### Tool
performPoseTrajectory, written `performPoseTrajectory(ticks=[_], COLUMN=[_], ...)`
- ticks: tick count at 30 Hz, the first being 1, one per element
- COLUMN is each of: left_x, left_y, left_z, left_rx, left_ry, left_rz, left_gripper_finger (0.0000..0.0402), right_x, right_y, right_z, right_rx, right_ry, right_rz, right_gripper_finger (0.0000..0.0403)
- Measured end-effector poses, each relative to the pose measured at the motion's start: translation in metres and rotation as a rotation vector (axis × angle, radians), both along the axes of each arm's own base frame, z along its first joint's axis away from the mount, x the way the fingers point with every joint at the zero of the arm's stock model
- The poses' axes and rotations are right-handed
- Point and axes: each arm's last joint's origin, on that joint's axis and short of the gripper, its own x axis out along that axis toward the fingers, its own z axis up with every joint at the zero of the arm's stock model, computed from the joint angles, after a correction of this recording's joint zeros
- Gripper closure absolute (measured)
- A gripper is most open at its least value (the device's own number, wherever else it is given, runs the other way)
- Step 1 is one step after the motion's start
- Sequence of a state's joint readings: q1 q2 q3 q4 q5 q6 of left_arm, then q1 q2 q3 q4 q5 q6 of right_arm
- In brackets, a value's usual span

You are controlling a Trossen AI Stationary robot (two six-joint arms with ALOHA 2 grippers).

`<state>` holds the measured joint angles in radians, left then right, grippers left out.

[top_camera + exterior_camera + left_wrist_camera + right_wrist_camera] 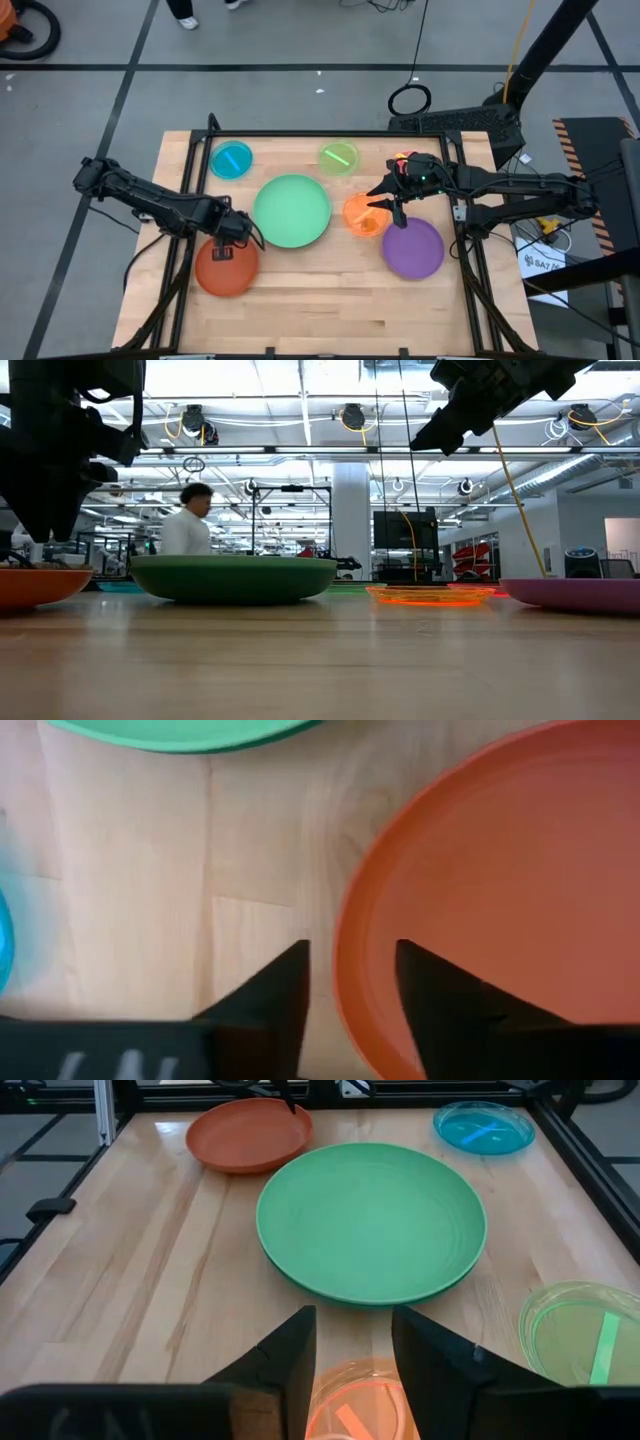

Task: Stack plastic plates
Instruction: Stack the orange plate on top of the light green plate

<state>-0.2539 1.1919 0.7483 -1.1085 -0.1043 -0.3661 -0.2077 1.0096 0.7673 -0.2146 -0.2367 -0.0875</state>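
Because stacking starts from the biggest plate, the mint plate [291,210] sits mid-table as the base. Left of it, the left gripper [350,982] straddles the brown-orange plate's [500,900] rim, fingers parted. Right of it, the right gripper [352,1345] hangs unclenched above the orange plate [355,1405], beside the purple plate [414,248].
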Motion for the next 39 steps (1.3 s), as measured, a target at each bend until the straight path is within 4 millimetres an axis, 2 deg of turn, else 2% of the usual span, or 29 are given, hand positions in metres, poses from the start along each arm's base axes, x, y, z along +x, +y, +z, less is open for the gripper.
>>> performPoseTrajectory(ticks=[3, 6, 18, 25, 39], left_x=[0.000, -0.004, -0.003, 0.011, 0.023], left_y=[0.000, 0.001, 0.002, 0.004, 0.001], left_z=[-0.001, -0.007, -0.011, -0.021, -0.041], left_rx=[0.010, 0.015, 0.001, -0.004, -0.050], left_ry=[-0.001, 0.023, 0.034, 0.020, 0.113], left_rz=[-0.002, -0.020, 0.011, 0.021, -0.038], left_gripper_finger=[0.0203, 0.0192, 0.0190, 0.0190, 0.0190], right_x=[0.000, 0.000, 0.000, 0.000, 0.000], right_y=[0.000, 0.000, 0.000, 0.000, 0.000], right_z=[0.000, 0.000, 0.000, 0.000, 0.000], right_rx=[-0.003, -0.003, -0.003, -0.003, -0.006], right_ry=[0.000, 0.000, -0.001, -0.001, 0.000], right_rz=[0.002, 0.002, 0.002, 0.001, 0.003], right_gripper_finger=[0.0277, 0.0277, 0.0277, 0.0277, 0.0277])
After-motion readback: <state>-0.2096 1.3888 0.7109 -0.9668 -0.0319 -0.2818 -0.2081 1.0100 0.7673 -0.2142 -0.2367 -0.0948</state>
